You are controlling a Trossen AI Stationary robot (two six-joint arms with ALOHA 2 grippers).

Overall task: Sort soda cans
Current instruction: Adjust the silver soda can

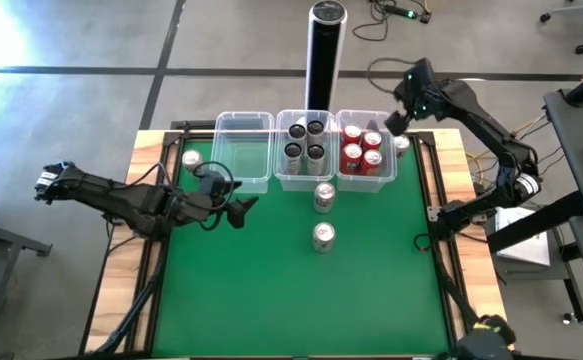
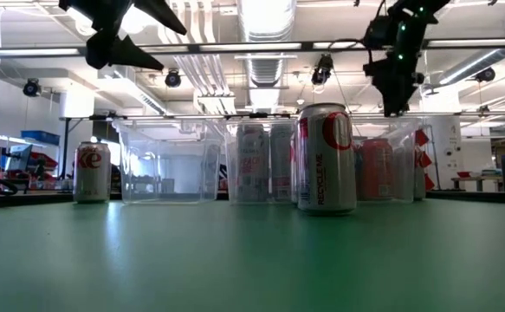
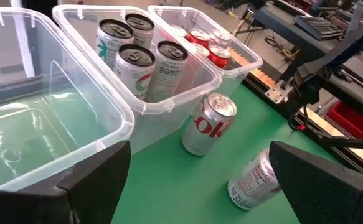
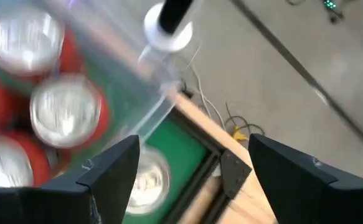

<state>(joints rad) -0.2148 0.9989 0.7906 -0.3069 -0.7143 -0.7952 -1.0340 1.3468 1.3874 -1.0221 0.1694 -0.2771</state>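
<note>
Two silver-white metal soda cans point(image 1: 323, 215) stand on the green counter point(image 1: 271, 300) near three clear plastic bins point(image 1: 243, 150). The left gripper point(image 1: 233, 212) and right gripper point(image 1: 399, 118) both hover, jaws apart, holding nothing.

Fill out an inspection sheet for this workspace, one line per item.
Surface: green mat on a wood-edged table.
Job's things: four dark-topped cans in the middle bin, four red cans in the right bin; left bin empty; silver cans loose on the mat.
Clutter: tall black post behind the bins.
Grippers: left gripper open, by the left bin; right gripper open, above the right bin's corner.
Cables: wires on the floor.
Surroundings: a desk with a keyboard nearby.
</note>
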